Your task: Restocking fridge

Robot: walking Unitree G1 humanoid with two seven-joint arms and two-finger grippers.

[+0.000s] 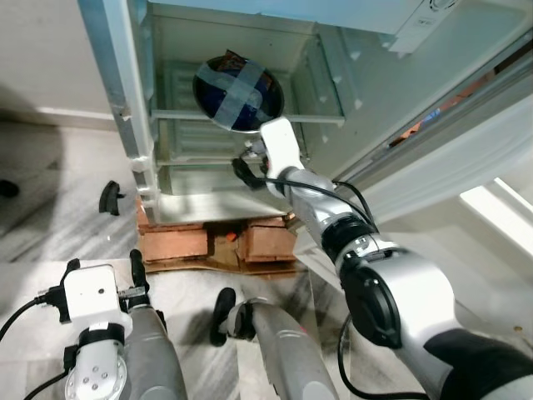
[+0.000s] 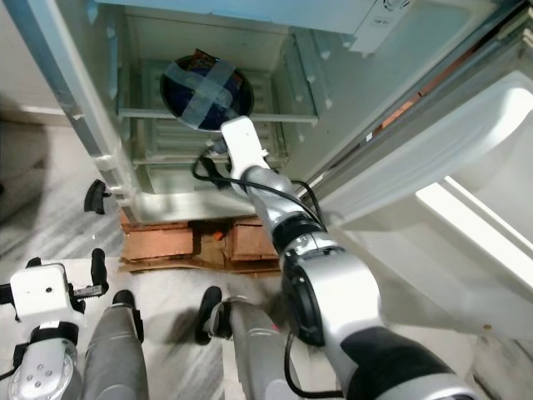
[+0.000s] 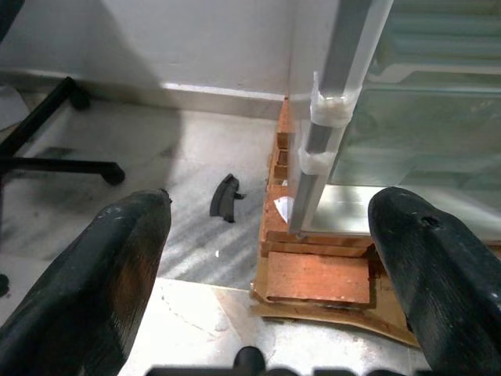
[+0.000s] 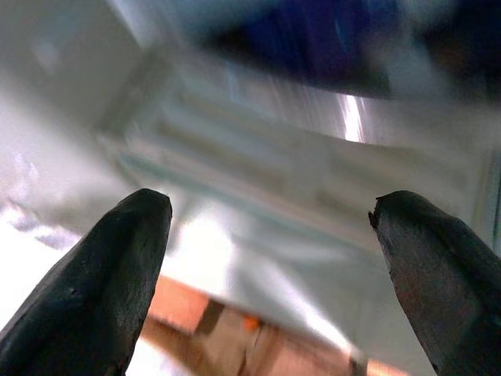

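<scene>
Left eye view. The open white fridge (image 1: 250, 50) stood at twelve o'clock on a stack of orange bricks (image 1: 212, 242). A round dark-blue bowl crossed with pale tape (image 1: 237, 93) sat tilted at the front edge of the glass shelf (image 1: 329, 119), just above the silver right arm. A black finger of the right tool showed to the left of its white wrist, directly under the bowl; whether anything touched the bowl could not be told. The left tool (image 1: 137, 268) rested low at eight o'clock, idle, near the robot's grey legs (image 1: 283, 350). A small black curved piece (image 1: 109, 197) lay on the marble floor (image 1: 58, 208) at nine o'clock.

Right eye view. Same arrangement; the white fridge door (image 2: 466, 167) stood swung out at three o'clock.

Left wrist view. The left tool (image 3: 274, 258) had its fingers (image 3: 102, 274) spread wide with nothing between them, facing the fridge's front corner and the bricks.

Right wrist view. Blurred. The right tool (image 4: 270, 207) was spread apart and empty, aimed into the fridge interior, with the blue bowl's underside at twelve o'clock above it.

Assessment. The placing step appeared to be at or near its end, the bowl delivered to the shelf. The tilt raised doubt about seating; the next move seemingly called for confirming the bowl was stable, then drawing the right arm clear without catching it.
</scene>
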